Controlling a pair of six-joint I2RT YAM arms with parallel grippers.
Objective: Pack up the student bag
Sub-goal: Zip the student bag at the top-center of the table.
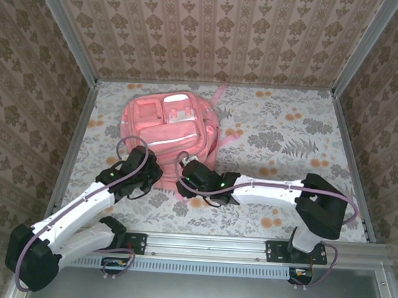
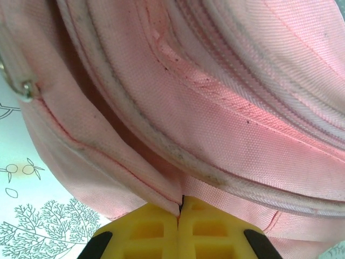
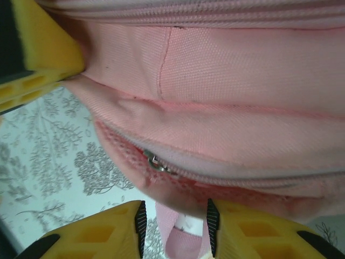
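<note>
Where brown patterned wallpaper (image 1: 213, 35) closes in three sides, a floral tablecloth (image 1: 287, 147) covers the table. The student bag (image 1: 166, 130) lies front-up on it, with bare cloth spreading to the bag's right. From above, both arms meet at the bag's near edge, but their fingertips are hard to make out there.

The wrist views show the fingertips. The left gripper (image 2: 179, 216) is clenched, its yellow pads pinching a fold of the bag's fabric. The right gripper (image 3: 175, 226) stands released at the bag's underside, with a pink strap (image 3: 180, 240) in the gap and a small metal zipper pull (image 3: 154, 162) just above it.
</note>
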